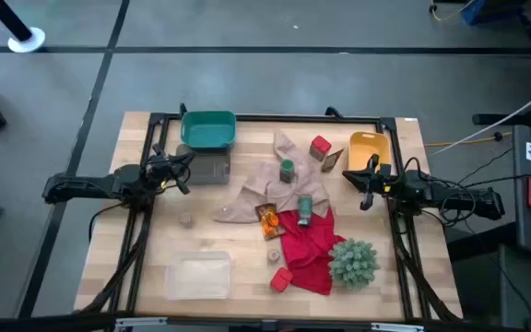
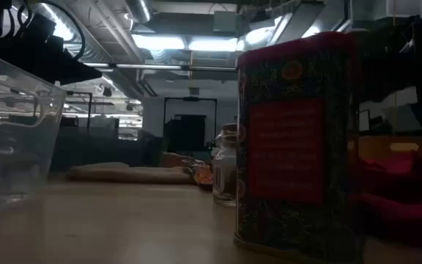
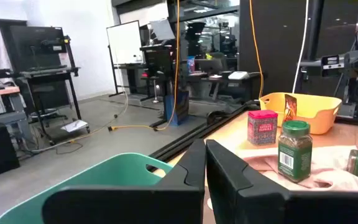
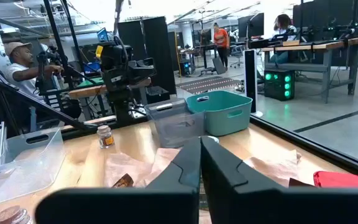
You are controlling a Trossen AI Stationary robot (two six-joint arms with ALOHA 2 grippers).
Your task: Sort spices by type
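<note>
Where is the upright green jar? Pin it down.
In the high view, the upright green jar stands on the tan cloth near table centre, between the grey bin and red tin.

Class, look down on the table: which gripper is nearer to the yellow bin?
Right. The right gripper sits beside the yellow bin, shut and empty. The left gripper waits across the table by the teal bin.

One red tin (image 1: 320, 147) stands near the far edge, and another red tin (image 1: 281, 278) sits near the front edge. A green jar (image 1: 287, 170) stands up on the tan cloth (image 1: 256, 189). A second green jar (image 1: 304, 210) lies on its side. An orange packet (image 1: 268, 219) lies flat in the middle. A small round pot (image 1: 186, 219) sits alone to the left, and another round pot (image 1: 273, 255) sits near the front tin.
</note>
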